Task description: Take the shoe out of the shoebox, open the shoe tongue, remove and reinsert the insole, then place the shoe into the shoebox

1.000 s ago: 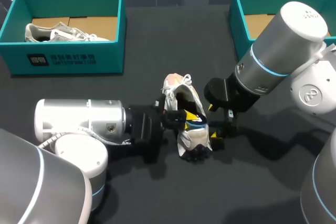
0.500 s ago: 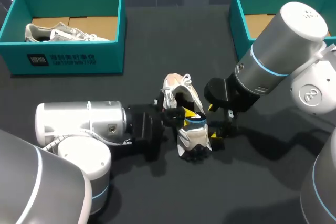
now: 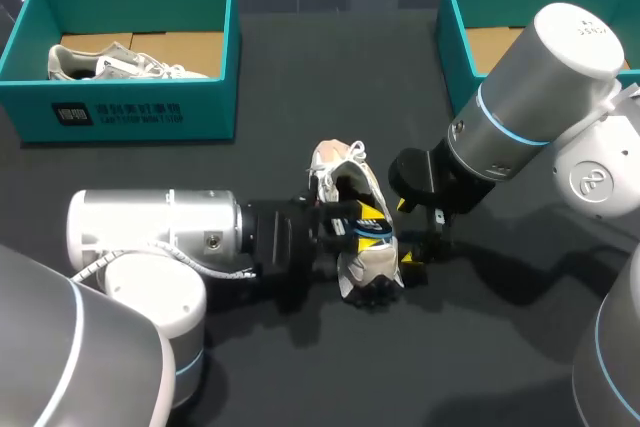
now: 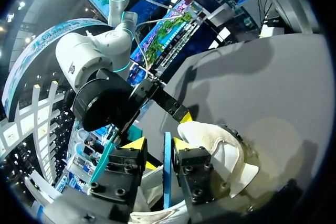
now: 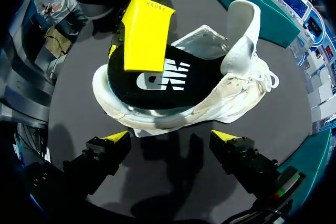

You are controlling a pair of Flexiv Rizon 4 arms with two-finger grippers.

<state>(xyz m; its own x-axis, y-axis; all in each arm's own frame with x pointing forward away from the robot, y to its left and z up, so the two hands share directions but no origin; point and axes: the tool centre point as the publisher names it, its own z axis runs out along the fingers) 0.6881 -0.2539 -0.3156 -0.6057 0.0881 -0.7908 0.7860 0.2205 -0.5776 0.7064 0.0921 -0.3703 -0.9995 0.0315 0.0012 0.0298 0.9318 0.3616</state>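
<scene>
Teal shoebox holding white shoe, second teal shoebox lined with cardboard

Centre frame, the white mesh-cloth shoe looks soft and scuffed, and its black foam insole is matt under a smooth white print. Upper left, the teal cardboard shoebox has a flat finish. The dark grey table is matt too, while the silver-grey arm casing at lower left gleams glossy and smooth.

Head camera sits high behind, looking down across the whole tabletop. Left wrist camera peers in close along its claw. Right wrist camera hangs just over the shoe, shared by all three.
</scene>
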